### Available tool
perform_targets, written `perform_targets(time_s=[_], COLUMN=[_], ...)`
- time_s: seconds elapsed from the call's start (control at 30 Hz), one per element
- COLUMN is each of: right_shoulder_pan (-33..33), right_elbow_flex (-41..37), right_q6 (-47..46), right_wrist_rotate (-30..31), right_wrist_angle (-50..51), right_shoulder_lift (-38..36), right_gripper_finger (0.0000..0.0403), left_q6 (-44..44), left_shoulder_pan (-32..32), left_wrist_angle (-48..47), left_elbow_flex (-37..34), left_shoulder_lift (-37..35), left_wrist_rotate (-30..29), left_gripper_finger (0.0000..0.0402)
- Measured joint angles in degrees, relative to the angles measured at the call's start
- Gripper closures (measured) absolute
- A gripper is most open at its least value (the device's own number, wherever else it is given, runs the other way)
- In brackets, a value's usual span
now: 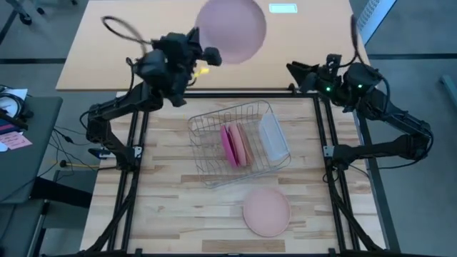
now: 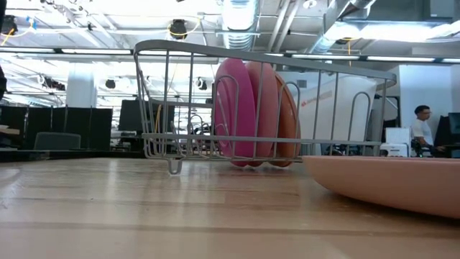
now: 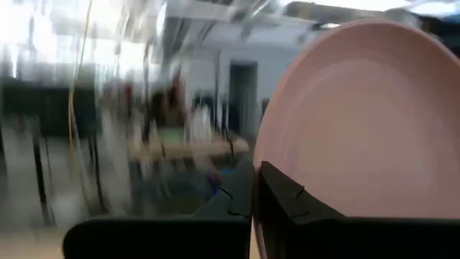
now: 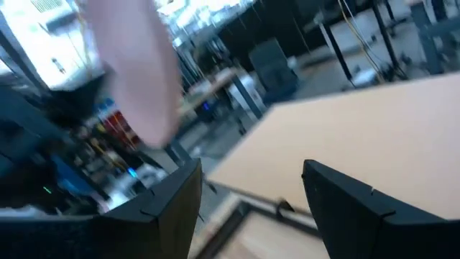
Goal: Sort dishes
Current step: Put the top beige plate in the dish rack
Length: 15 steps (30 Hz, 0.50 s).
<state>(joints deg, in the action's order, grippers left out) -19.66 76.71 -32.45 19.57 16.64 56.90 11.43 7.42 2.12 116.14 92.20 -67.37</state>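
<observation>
My left gripper (image 1: 208, 56) is raised over the table's far edge and is shut on a pale pink plate (image 1: 230, 28), which also shows in the left wrist view (image 3: 359, 122). In the wire rack (image 1: 239, 143) at mid-table, magenta and salmon plates (image 2: 253, 114) stand on edge between the wires. A salmon plate (image 1: 266, 210) lies flat on the table near the front edge, close to the low camera (image 2: 388, 180). My right gripper (image 4: 251, 201) waits open and holding nothing at the far right (image 1: 296, 71). My left gripper holds the pale pink plate by its rim (image 3: 260, 155), on the side facing the arm. One dark finger (image 3: 287, 212) shows lying against that rim. The plate is lifted clear of everything, its round face turned up toward the overhead camera.
A translucent rectangular tub (image 1: 273, 139) sits in the right end of the rack. A tan board (image 1: 143, 50) lies beyond the table's far edge. Bare wood (image 1: 171, 207) stretches left of the flat salmon plate. A person (image 2: 424, 129) sits far off in the room.
</observation>
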Motion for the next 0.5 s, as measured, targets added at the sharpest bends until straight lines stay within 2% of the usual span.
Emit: perform_targets(time_s=[0.07,0.13,0.17,0.23,0.33,0.5], right_shoulder_pan=[0.00,0.00,0.00,0.10,0.66,1.57], right_elbow_flex=[-0.02,0.00,0.00,0.00,0.00,0.04], right_q6=[0.11,0.99,1.65,3.26,3.59,2.97], right_wrist_rotate=[0.00,0.00,-0.03,-0.18,-2.37,-3.22], right_wrist_angle=[-2.91,-6.00,-7.16,-8.85,-10.03,-10.07], right_shoulder_lift=[-0.14,-0.25,-0.29,-0.38,-0.78,-2.57], right_gripper_finger=[0.0155,0.0155,0.0155,0.0155,0.0155,0.0155], left_q6=[-20.06,-41.01,-49.37,-60.54,-66.41,-68.01], left_shoulder_pan=[0.45,1.20,1.67,2.27,2.23,2.53], left_wrist_angle=[-9.01,-17.46,-20.93,-26.23,-29.15,-30.43], left_elbow_flex=[0.00,0.02,0.02,-0.02,-0.74,-1.92], left_shoulder_lift=[-0.46,-0.55,-0.52,-0.15,0.78,1.66], left_wrist_rotate=[0.90,5.12,8.35,13.95,16.67,16.26], left_gripper_finger=[0.0402,0.0402,0.0402,0.0402,0.0402,0.0402])
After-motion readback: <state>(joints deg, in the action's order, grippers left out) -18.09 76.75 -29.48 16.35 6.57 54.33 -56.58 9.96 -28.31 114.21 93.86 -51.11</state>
